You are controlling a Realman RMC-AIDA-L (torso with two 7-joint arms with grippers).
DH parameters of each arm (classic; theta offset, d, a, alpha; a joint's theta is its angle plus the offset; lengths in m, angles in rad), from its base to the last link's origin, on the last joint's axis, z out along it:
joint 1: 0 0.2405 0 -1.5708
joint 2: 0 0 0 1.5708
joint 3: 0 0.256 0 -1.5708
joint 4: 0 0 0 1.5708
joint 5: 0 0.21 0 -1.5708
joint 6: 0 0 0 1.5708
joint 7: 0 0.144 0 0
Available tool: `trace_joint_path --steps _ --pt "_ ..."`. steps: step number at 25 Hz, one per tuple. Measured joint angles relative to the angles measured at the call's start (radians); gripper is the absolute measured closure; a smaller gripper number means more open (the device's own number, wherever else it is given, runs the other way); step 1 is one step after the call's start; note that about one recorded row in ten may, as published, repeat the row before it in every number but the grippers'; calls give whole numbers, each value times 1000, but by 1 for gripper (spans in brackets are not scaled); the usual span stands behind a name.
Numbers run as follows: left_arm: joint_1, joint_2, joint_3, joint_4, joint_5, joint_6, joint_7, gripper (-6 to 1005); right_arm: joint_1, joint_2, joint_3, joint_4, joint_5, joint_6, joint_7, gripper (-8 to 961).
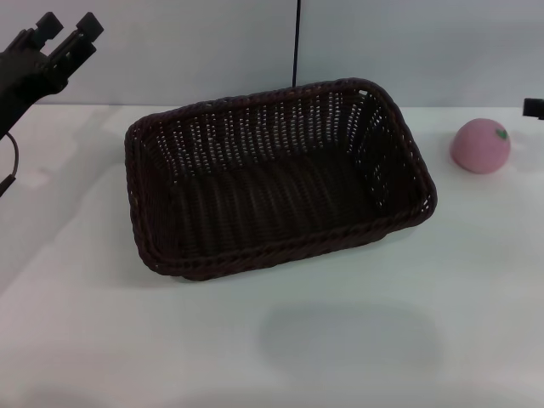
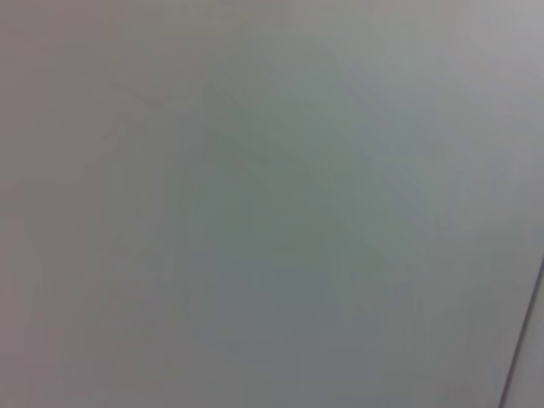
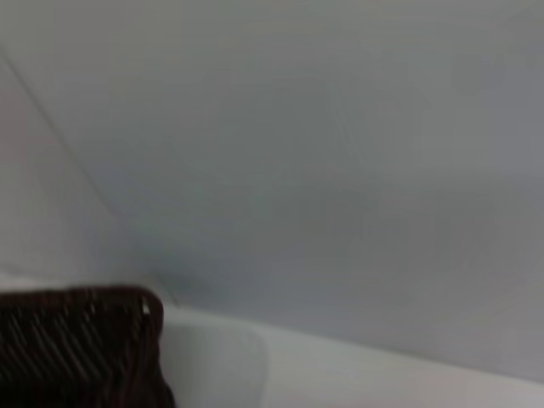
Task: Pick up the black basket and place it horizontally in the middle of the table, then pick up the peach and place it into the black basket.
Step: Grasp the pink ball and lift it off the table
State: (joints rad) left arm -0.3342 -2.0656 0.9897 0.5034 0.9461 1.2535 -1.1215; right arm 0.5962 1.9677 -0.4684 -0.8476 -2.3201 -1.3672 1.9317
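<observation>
The black basket (image 1: 276, 178) lies lengthwise across the middle of the white table (image 1: 272, 340), open side up and empty. A corner of it shows in the right wrist view (image 3: 81, 344). The pink peach (image 1: 480, 145) sits on the table to the basket's right, apart from it. My left gripper (image 1: 66, 36) is raised at the far left, above the table's back edge, fingers apart and empty. Only a small dark tip of my right gripper (image 1: 534, 107) shows at the right edge, just above the peach.
A pale grey wall (image 1: 170, 42) stands behind the table, with a thin dark vertical line (image 1: 297, 42) on it. The left wrist view shows only blank wall.
</observation>
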Motion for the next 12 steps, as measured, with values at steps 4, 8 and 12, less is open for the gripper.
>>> trace_joint_path --steps 4,8,12 --pt "0 0 -6 -19 -1 29 2 212 73 -9 -9 0 -146 -3 47 488" --pt "3 0 -7 -23 -2 41 3 212 103 -5 -75 3 -178 28 68 488" --pt "9 0 -5 -23 -2 48 3 212 108 -4 -145 9 -182 67 81 488"
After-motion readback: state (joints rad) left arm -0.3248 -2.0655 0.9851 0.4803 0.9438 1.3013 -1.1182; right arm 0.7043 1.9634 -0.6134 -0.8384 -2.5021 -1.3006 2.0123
